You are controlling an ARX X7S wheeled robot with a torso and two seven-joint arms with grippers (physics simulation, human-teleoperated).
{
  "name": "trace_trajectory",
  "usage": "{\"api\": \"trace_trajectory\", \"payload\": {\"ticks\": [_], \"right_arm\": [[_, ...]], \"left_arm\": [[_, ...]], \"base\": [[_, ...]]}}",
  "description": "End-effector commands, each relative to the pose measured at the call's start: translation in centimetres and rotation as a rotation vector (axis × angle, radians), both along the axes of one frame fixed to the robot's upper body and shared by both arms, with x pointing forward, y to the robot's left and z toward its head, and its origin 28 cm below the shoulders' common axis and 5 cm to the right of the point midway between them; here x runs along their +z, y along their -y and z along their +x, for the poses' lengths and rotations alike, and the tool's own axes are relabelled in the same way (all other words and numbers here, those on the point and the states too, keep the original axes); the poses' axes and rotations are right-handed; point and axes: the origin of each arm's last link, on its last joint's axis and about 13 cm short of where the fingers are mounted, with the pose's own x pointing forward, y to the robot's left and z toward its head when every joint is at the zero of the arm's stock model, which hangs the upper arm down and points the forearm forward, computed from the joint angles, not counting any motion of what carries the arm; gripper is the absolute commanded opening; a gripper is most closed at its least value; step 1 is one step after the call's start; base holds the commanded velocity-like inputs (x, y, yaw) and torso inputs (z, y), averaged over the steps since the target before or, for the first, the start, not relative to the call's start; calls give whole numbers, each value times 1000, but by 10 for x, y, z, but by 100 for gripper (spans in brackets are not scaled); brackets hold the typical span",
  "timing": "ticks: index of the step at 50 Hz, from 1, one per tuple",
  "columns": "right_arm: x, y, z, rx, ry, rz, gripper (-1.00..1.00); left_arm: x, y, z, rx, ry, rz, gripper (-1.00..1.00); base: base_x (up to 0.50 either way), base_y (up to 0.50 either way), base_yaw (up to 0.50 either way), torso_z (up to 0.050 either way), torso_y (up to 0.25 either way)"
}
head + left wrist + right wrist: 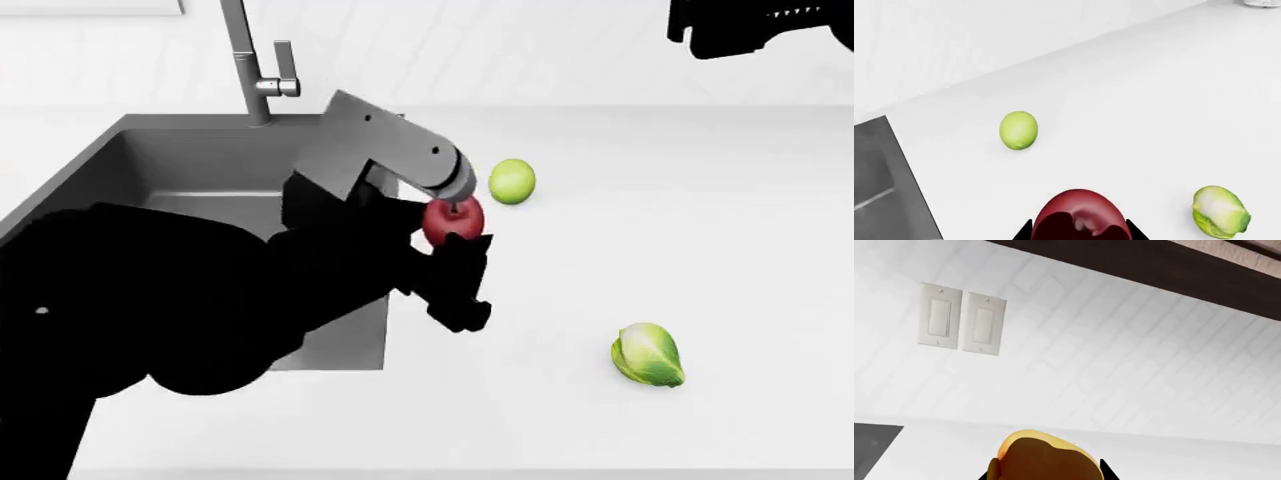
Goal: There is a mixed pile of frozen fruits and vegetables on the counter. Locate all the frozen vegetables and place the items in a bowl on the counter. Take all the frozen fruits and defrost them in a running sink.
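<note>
While the left hand (454,240) is gripping the red cherry (453,221) above the desk (694,230) beside the sink (174,160), the right hand (1047,475) is clasping the orange ball (1044,457) up by the wall.

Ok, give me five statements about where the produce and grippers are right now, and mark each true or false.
1. The left gripper is shut on the red cherry. True.
2. The smooth green ball lies in the sink. False: it rests on the counter, beside the sink.
3. The right gripper holds the orange ball. True.
4. The leafy sprout touches the smooth green ball. False: they lie well apart on the counter.
5. The faucet stands at the sink's far edge. True.
</note>
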Motion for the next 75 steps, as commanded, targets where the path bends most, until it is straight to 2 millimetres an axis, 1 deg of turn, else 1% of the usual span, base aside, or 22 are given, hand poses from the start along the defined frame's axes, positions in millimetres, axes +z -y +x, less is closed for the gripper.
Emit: {"api": "trace_trajectory", "payload": {"ticks": [1,6,10,14,15,17,19,21,26,37,47,59,75], "right_arm": [[-3,-12,8,23,63,-79,-100],[-1,-15,5,51,90,-92,-100],[-2,-17,6,59,143,-81,-100],[-4,-21,8,90,142,-53,-100],[-3,-21,8,106,144,-13,-100],[-3,-22,8,118,151,1,-100],[-2,-23,7,106,202,-18,-100],[-1,-22,8,84,213,23,-100],[0,-22,6,69,280,-12,-100],[-2,-24,7,85,287,-45,-100],[-4,-21,7,86,294,-47,-100],[-4,-22,8,101,295,-83,-100],[-3,-18,6,75,300,-103,-100]], "left_arm": [[44,-32,-22,249,156,-37,-100],[54,-40,-26,323,196,-50,-100],[64,-52,-30,407,238,-85,-100],[73,-64,-33,475,272,-117,-100],[74,-66,-33,489,277,-120,-100],[74,-69,-33,507,283,-122,-100],[76,-71,-33,524,291,-124,-100],[78,-74,-34,537,299,-129,-100],[84,-80,-38,582,328,-135,-100],[86,-94,-44,651,348,-126,-100],[85,-94,-45,663,351,-123,-100],[86,-95,-44,662,353,-120,-100],[89,-94,-45,671,363,-113,-100]], "base": [[0,0,0,0,0],[0,0,0,0,0],[0,0,0,0,0],[0,0,0,0,0],[0,0,0,0,0],[0,0,0,0,0],[0,0,0,0,0],[0,0,0,0,0],[0,0,-1,0,0],[0,71,0,0,0],[0,500,0,0,0],[25,500,0,0,0],[355,402,0,0,1]]}}
